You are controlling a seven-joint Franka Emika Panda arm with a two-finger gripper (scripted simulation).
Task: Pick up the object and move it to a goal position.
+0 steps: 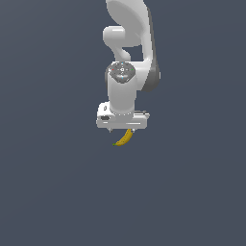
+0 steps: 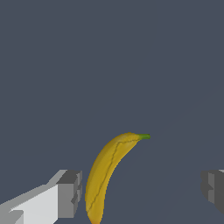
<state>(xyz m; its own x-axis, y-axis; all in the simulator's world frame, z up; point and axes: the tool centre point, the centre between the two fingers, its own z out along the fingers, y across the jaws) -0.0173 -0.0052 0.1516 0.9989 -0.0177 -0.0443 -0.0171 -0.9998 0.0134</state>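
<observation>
Banana (image 2: 105,175) located on dark floor directly beneath gripper (image 2: 142,190), between spread fingers (image 2: 70,192), nearer one pad, untouched. Judged light, rigid, smooth-skinned, curved. Best grasped across thick mid-body, away from green tip.

No readable text, label, brand, number or sign appears in either view. The small round panel (image 1: 122,71) on the arm's white joint shows only tiny colored specks, too small to make out as letters or figures. The banana (image 2: 105,175) bears no sticker or print, only a thin dark line.
</observation>
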